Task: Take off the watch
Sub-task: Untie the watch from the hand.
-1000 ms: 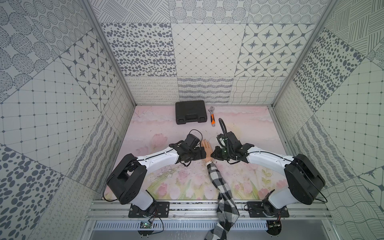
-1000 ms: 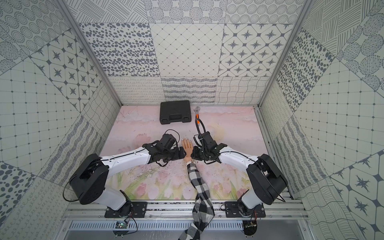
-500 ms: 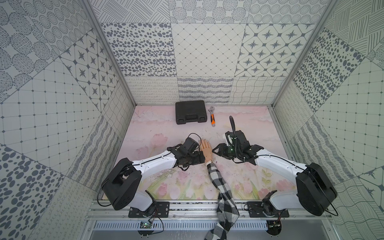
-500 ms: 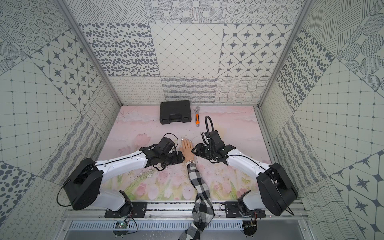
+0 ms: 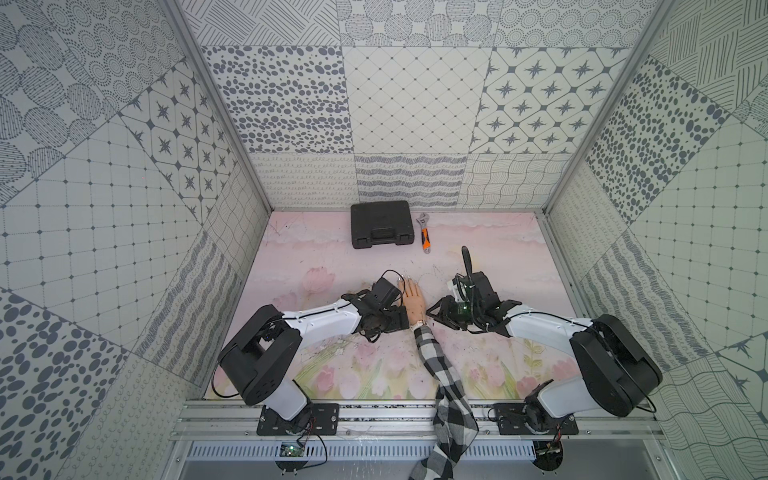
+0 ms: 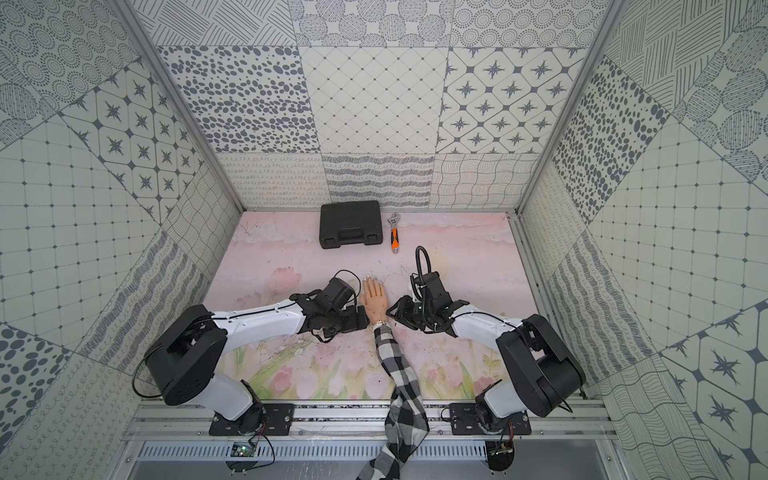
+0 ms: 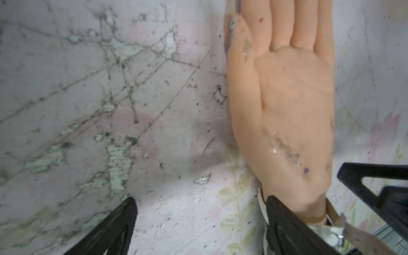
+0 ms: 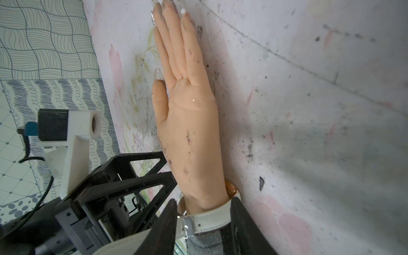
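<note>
Inward, both arms low — left tool wide, right tool astride the watch, grip unclear.

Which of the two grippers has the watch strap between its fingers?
The right gripper: its fingers straddle the watch strap on the mannequin hand's wrist. The left gripper stands open beside the hand, only one finger by the wrist.

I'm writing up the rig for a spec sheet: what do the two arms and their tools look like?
The left arm and right arm have white link shells, bulky black joints and loose black cables. The left tool and right tool have black open triangular-frame fingers. A white bracket holds the left wrist camera.
</note>
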Action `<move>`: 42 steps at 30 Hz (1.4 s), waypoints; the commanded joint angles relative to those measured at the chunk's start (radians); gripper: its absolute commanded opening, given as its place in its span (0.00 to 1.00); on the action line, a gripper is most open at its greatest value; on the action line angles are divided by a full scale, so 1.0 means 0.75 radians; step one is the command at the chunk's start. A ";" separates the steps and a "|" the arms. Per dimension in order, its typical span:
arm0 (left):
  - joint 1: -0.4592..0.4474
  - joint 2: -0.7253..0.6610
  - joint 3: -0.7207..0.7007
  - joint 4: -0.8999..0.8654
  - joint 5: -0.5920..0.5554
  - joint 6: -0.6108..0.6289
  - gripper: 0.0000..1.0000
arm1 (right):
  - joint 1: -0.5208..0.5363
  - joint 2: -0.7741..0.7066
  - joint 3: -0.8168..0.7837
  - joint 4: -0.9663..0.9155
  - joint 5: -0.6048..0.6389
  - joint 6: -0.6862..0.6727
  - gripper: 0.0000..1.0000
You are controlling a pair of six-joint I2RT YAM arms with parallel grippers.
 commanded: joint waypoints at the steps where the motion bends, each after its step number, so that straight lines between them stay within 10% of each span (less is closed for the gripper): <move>1: 0.024 0.071 0.007 -0.014 -0.043 0.026 0.93 | 0.021 0.042 0.008 0.151 -0.044 0.059 0.41; 42: 0.153 0.152 0.026 0.007 -0.029 0.136 0.93 | 0.127 0.114 0.122 0.401 -0.143 0.288 0.27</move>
